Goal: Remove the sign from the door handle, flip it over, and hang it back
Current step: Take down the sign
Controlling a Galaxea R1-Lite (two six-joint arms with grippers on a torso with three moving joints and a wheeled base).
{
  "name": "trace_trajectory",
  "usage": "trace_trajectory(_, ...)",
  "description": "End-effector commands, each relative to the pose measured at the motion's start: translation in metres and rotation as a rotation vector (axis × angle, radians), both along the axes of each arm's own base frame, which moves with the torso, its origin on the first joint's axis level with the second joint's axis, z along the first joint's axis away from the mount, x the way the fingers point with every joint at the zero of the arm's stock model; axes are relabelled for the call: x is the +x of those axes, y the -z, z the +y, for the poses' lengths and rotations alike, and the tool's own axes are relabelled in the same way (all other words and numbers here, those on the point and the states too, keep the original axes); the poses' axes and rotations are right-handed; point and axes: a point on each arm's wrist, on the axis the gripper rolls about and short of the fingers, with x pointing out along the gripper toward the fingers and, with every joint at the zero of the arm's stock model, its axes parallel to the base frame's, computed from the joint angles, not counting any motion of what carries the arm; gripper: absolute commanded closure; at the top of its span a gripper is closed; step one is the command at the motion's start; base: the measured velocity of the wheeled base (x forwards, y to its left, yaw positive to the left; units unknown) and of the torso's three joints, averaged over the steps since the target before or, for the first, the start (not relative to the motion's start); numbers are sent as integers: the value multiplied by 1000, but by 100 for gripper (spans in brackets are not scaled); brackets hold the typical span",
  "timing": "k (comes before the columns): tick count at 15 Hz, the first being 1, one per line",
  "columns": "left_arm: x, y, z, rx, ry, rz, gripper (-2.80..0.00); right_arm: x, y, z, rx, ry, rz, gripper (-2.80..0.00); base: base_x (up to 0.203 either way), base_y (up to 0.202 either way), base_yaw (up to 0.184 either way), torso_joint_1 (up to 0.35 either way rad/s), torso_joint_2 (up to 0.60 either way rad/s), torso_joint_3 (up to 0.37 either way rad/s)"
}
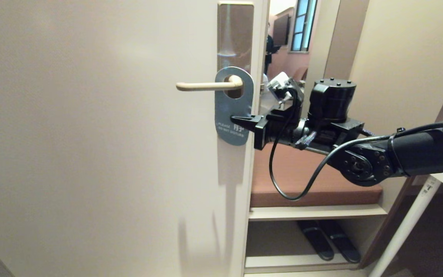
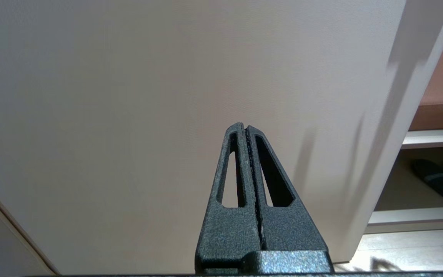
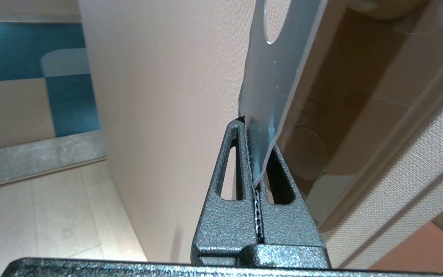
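Observation:
The sign hangs with its blue-grey "do not disturb" face toward me, its oval hole around the curved end of the beige door handle. The handle sits on a tall bronze plate on the cream door. My right gripper reaches in from the right, level, and is shut on the sign's right edge a little below the hole. In the right wrist view the sign rises from between the right gripper's closed jaws. My left gripper is shut on nothing, low before the bare door.
To the right of the door's edge stands an open alcove with a brown cushioned bench and dark slippers beneath. A white table's leg is at the far right. A mirror shows the room behind.

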Motion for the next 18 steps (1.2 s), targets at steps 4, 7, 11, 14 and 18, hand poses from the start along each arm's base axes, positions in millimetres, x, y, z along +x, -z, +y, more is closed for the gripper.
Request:
trace_trajectory(4,0,0,0,0,-2,1,0,-11,-3,13,3,65,-7,0,0,0,0,0,0,0)
trace_trajectory(7,0,0,0,0,-1,1,0,-17,-2,24,2,81,-4,0,0,0,0,0,0,0)
trace_trajectory(11,0,0,0,0,0,1,0,-28,-3,41,3,103,-7,0,0,0,0,0,0,0)
trace_trajectory(14,0,0,0,0,1,1,0,-34,0,54,0,143,-3,0,0,0,0,0,0,0)
trace_trajectory(18,0,0,0,0,0,1,0,-39,4,71,10,157,-17,0,0,0,0,0,0,0)
